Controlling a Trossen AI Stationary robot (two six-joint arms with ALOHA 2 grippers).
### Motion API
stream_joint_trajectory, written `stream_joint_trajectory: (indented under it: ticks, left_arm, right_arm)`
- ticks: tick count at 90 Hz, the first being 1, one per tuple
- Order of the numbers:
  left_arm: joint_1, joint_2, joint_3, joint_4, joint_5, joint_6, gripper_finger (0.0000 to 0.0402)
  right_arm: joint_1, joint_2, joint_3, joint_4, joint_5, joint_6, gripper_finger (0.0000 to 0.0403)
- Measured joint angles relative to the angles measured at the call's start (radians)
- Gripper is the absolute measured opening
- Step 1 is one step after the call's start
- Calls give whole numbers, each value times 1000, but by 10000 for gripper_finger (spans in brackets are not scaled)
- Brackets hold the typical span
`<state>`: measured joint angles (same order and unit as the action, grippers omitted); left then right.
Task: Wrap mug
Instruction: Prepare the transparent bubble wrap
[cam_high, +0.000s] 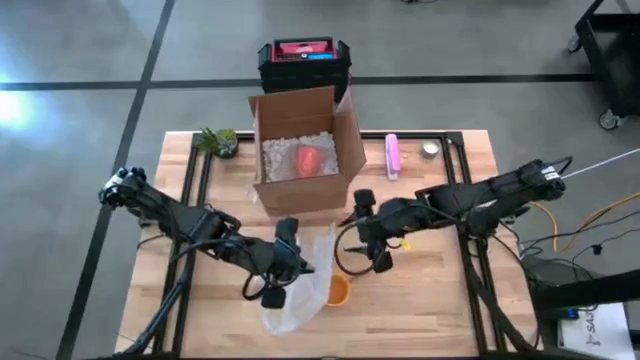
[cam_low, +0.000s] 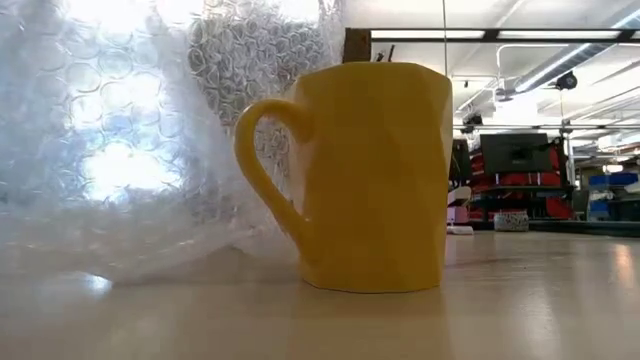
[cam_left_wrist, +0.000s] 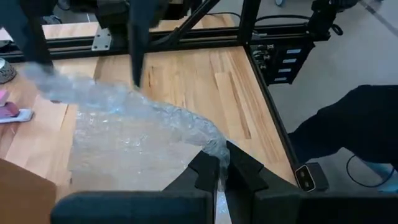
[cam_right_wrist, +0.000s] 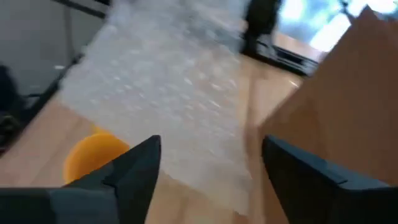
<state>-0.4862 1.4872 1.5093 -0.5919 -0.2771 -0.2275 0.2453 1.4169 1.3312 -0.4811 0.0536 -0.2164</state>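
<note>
High view: yellow mug (cam_high: 339, 290) stands upright on counter (cam_high: 430, 300), w/ bubble wrap (cam_high: 300, 290) just beside it. Left claw (cam_high: 275, 292) is clamped on wrap's edge. Right claw (cam_high: 368, 262), fingers spread wide, hovers nr mug, in front of box (cam_high: 300, 150).

Even overhead light; backlit bubble wrap (cam_low: 110, 140) glares in the low view; right wrist view motion-blurred.

No text, label or number is legible here except a partial "SA" on the paper at the high view's bottom right
</note>
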Motion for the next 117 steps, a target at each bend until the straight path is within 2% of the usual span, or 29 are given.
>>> stream_joint_trajectory:
  ticks: [22, 36, 40, 48, 55, 81, 88, 100, 117]
  left_arm:
    - [0, 0, 0, 1, 0, 2, 0]
    - [0, 0, 0, 1, 0, 6, 0]
    - [2, 0, 0, 0, 0, 6, 0]
    - [5, 0, 0, 0, 0, 6, 0]
    - [9, 0, -1, -2, 0, 6, 0]
    - [11, 0, -1, -20, -1, 2, 8]
    - [12, 0, -1, -41, -1, -16, 9]
    - [13, 0, -1, -100, -1, -55, 18]
    - [13, -27, -1, -204, 26, -170, 79]
  right_arm:
    - [-26, 65, 0, 101, -18, -82, 300]
    - [-22, 117, 1, 122, -215, -81, 295]
    - [-16, 132, 0, 110, -236, -82, 287]
    - [-14, 154, 0, 96, -227, -91, 260]
    - [-18, 163, 0, 68, -195, -102, 220]
    - [-17, 115, 0, 54, -184, -167, 19]
    - [-17, 90, 1, 42, -169, -174, 11]
    - [-16, 47, 1, -18, -81, -177, 13]
    - [-16, -7, 1, -133, -7, -139, 3]
